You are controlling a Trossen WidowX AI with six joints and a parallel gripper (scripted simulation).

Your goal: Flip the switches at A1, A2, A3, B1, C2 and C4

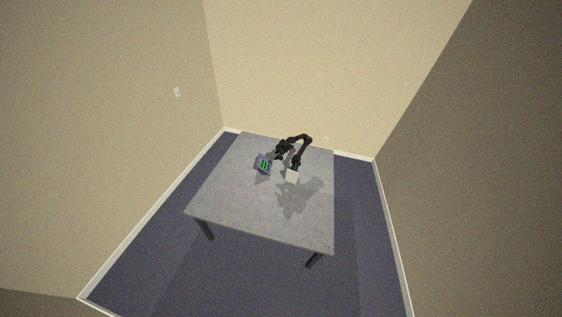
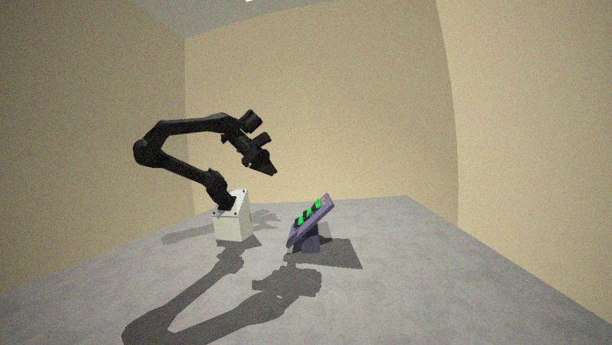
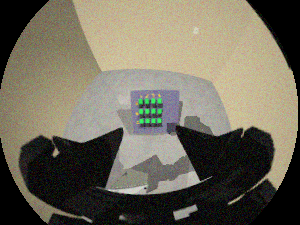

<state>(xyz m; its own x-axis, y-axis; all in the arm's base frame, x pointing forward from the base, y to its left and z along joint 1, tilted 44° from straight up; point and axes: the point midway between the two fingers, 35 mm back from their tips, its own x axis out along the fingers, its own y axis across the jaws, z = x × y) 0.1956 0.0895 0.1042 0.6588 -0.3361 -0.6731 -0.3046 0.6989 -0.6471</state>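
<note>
Panel (image 2: 309, 220): we find it on a small stand, tilted toward the arm (image 2: 179, 141), likely so the switches (image 3: 150, 111) face it; it sits on the tabletop (image 2: 385, 256) just beyond the base (image 2: 233, 216). Switches: green rockers in a grid; we cannot tell their states. Fingers: spread wide, holding nothing, poised well above the panel, framing it in the wrist view, apparently lining up before the first press.
</note>
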